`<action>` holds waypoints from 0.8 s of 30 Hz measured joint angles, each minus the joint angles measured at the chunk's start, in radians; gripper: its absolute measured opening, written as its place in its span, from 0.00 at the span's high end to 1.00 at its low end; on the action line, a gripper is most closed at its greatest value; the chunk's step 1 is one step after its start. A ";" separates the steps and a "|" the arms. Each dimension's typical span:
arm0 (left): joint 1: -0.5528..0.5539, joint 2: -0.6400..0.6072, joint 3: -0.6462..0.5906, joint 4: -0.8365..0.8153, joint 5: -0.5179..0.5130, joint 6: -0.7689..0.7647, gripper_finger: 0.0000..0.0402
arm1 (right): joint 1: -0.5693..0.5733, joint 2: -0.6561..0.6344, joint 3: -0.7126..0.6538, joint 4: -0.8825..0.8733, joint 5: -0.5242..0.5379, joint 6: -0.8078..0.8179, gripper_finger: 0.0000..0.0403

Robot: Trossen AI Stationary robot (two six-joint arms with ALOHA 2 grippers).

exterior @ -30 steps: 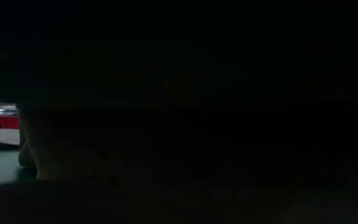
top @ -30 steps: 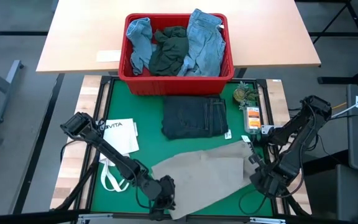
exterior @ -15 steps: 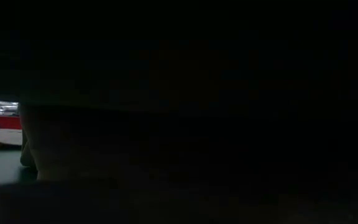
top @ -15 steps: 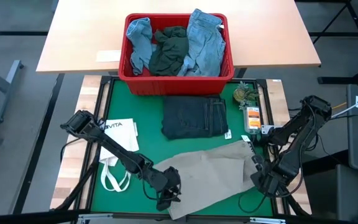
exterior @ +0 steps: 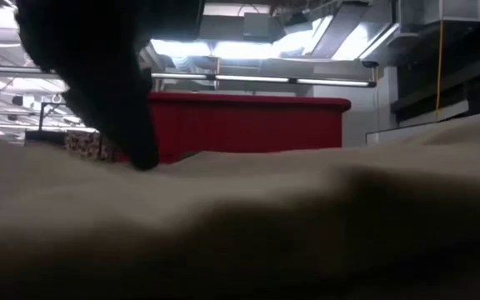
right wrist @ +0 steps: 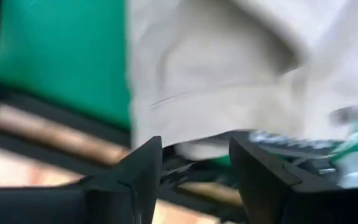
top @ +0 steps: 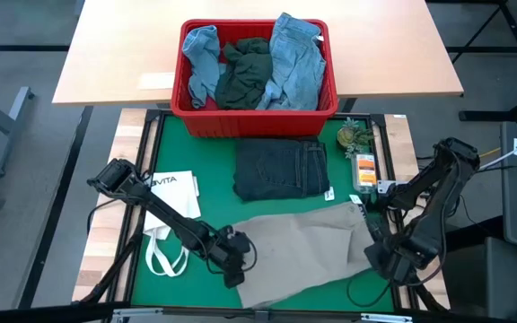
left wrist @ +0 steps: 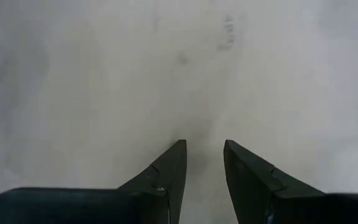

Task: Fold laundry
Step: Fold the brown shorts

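Khaki piece (top: pixel 299 251) spread unfolded at tabletop 6 o'clock; jeans (top: pixel 281 169) folded; bin (top: pixel 257 112) still full. Left gripper (top: pixel 234 266) narrow, empty; right gripper (top: pixel 389 261) wide, empty.

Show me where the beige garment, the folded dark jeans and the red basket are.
beige garment (top: pixel 299 247): high view, middle of the spread cloth.
folded dark jeans (top: pixel 279 169): high view, centre of the folded stack.
red basket (top: pixel 255 115): high view, its front wall.

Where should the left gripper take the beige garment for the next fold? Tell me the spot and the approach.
Grip the beige garment at its near-left corner, where the left gripper already sits with jaws nearly closed. Come from above: the cloth lies flat on the green mat, so a loose edge pinches up more easily than the middle.
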 joint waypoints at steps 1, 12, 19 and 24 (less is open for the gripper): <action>0.001 0.000 0.000 -0.028 -0.005 0.000 0.75 | 0.000 0.000 0.008 -0.002 0.047 -0.002 0.53; 0.054 -0.001 -0.059 -0.229 -0.017 -0.019 0.81 | -0.017 0.000 0.019 0.002 0.323 0.002 0.53; 0.086 -0.010 -0.130 -0.216 -0.019 -0.016 0.80 | -0.123 0.000 0.019 0.002 0.325 -0.003 0.53; 0.112 -0.012 -0.140 -0.258 -0.020 0.044 0.80 | -0.218 0.000 0.019 0.007 0.325 -0.073 0.53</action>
